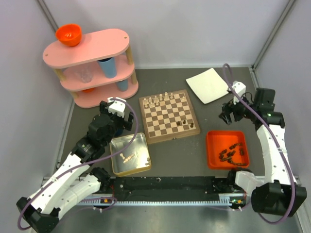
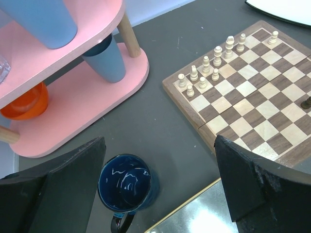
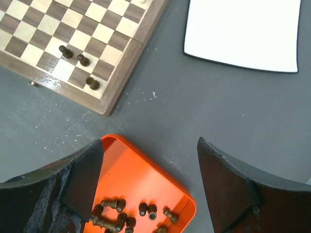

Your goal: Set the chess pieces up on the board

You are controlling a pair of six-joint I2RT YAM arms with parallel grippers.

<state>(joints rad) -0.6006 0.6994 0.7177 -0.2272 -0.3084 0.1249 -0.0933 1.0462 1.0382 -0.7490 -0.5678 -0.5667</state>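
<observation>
At the centre of the table you see the board (image 1: pixel 168 117), its light rim lying between the 2 arms. Cream chess pieces (image 1: pixel 160 100) stand along its far 2 ranks, and 3 dark pieces (image 3: pixel 83 60) stand upright by its near right corner, each apart from the others. More dark chessmen (image 1: pixel 230 153) lie jumbled in the orange tray (image 1: pixel 216 141), to the right of the board. A few cream chessmen (image 1: pixel 129 157) lie in the silver tin (image 1: pixel 138 164), just beside the board's near left corner. Your right gripper (image 3: pixel 150 145) hangs over the bare table between the tray's far corner and the board, with the white square plate (image 3: pixel 243 31) beyond it. Its jaws stand wide apart with nothing between them. Your left gripper (image 2: pixel 159 145) hangs left of the board, near the pink shelf (image 2: pixel 82 97). Its jaws are spread as wide as you see them anywhere here, and they are likewise empty. A dark blue mug (image 2: pixel 125 184) stands on the table below them, near the left finger.
</observation>
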